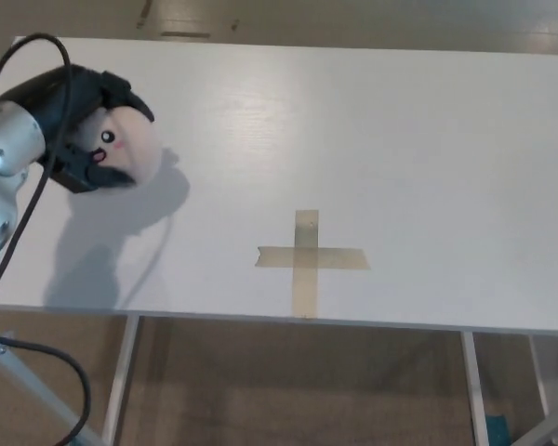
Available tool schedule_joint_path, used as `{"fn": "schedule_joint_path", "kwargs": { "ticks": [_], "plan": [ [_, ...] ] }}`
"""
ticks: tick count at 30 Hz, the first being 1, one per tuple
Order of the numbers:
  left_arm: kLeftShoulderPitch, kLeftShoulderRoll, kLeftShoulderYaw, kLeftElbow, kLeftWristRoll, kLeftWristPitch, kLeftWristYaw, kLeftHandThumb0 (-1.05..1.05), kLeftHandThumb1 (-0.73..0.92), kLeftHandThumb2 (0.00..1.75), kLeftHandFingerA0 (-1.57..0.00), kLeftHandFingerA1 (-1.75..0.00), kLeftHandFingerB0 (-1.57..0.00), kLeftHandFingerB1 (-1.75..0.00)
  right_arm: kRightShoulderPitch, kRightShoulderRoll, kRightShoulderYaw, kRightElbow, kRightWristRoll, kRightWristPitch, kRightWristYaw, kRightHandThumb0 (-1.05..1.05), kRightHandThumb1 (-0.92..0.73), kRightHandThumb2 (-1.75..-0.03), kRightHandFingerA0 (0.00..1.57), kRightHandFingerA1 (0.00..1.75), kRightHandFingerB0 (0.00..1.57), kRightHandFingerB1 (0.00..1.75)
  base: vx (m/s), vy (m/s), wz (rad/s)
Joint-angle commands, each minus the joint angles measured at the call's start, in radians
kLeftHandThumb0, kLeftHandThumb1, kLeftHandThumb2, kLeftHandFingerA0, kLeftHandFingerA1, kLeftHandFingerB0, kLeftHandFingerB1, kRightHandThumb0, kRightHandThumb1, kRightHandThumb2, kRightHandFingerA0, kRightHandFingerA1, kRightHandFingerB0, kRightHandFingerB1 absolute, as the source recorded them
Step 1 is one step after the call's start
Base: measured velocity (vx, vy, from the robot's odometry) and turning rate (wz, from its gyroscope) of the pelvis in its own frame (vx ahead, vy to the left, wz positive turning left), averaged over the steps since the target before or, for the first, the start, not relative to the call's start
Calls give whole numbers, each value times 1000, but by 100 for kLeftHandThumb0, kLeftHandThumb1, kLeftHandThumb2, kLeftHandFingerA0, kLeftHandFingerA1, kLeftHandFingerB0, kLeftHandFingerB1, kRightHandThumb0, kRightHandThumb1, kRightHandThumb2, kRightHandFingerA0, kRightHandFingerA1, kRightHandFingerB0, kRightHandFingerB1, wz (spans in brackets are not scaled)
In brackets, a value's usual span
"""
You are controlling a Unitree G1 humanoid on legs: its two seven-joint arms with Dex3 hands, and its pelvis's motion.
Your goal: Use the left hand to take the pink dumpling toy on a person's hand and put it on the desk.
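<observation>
— Where is your left robot hand sitting, and what is it doing?

— It is reaching in from the left edge of the head view, over the far-left part of the white table. Its black fingers are wrapping around the dumpling toy, so you are holding the toy in that hand.

— How is the toy showing?

— You are seeing a pale pink, rounded toy with one small dark eye in view and pink cheeks, its face turning toward the camera and tilting a little. The black fingers are covering its top and its left side. It is casting a soft shadow on the table just to its right and below. Whether it is touching the surface or hanging just above it, you cannot tell from this angle.

— What else is lying on the table?

— A cross of tan tape is sticking to the table near the front edge, well apart from the toy and to its right. A black cable is looping along your silver left forearm.

— And your right robot hand?

— It is not showing anywhere in the view.
</observation>
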Motion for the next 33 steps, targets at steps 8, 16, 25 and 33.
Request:
{"fn": "schedule_joint_path", "kwargs": {
  "ticks": [8,16,25,33],
  "plan": [
    [75,3,-81,48,86,-72,94,-30,78,63,-86,-86,-58,-41,9,-1,-8,4,8,13,6,-30,-67,-60,51,42,47,40,0,0,0],
    [126,-1,-111,34,103,-71,90,-38,66,85,-75,-64,-46,-50,8,1,-6,2,3,14,2,-30,-67,-60,51,42,47,40,0,0,0],
    [102,0,-118,88,65,-95,-14,-65,41,79,0,-11,0,-19,6,2,-11,2,7,16,7,-31,-67,-60,50,42,46,40,0,0,0],
    [137,7,-104,4,85,-103,48,-65,39,79,0,-10,0,-20,12,1,-9,3,4,17,7,-37,-51,-83,44,54,38,51,0,0,0]
  ]
}}
